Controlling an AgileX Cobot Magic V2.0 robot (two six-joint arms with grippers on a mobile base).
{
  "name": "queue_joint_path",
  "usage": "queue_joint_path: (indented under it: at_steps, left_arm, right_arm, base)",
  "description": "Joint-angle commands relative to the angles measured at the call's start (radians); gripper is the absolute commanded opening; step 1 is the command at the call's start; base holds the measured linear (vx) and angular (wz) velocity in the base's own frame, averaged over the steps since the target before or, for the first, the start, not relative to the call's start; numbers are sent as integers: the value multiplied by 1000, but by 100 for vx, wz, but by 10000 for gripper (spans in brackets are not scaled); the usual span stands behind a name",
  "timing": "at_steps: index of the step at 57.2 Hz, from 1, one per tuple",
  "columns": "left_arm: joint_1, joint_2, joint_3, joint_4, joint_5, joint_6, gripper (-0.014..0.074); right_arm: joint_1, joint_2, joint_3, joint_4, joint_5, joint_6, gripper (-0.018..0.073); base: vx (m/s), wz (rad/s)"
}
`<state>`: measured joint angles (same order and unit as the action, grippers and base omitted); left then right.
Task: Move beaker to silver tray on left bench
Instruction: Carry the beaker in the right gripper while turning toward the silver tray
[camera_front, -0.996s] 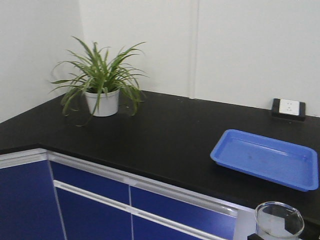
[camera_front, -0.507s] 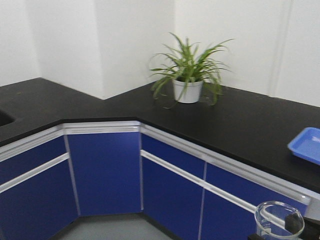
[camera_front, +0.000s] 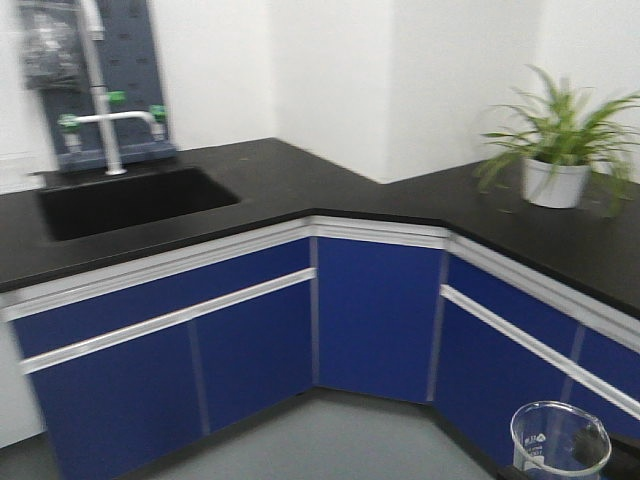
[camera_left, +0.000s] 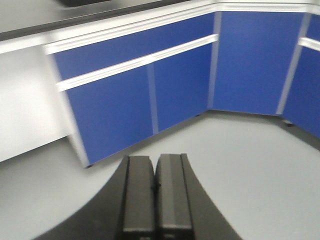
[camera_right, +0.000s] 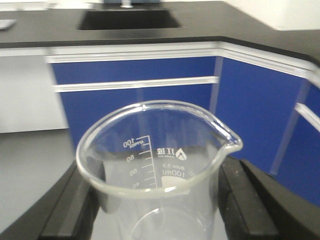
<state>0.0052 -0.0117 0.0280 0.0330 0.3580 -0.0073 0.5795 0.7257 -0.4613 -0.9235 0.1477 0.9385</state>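
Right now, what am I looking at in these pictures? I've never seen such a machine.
It is a wheeled robot with two arms. The forward-facing camera shows a long black-topped lab bench with blue cabinet doors, a sunken black sink, a white tap with green handles and a green potted plant. The other two pictures come from cameras on the wrists. The left tool is shut and empty. The right tool grips a small clear glass beaker, empty, with printed volume marks.

Front view overlooks the bench (camera_front: 285, 170); both lower wrist views share its cabinets (camera_left: 125, 95).
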Motion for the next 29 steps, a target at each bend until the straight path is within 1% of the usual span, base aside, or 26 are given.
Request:
queue_joint_path:
  at_steps: [1,29]
  left_arm:
    - [-6,-16,28,-2,-78,-3,1]
    - [-6,-16,28,-2,-78,-3,1]
  right_arm:
    - [-4,-4,-32,-17,-48,0,-6]
    - [-4,-4,-32,-17,-47,0,-6]
  base:
    - [-19,71]
    - [-14,76]
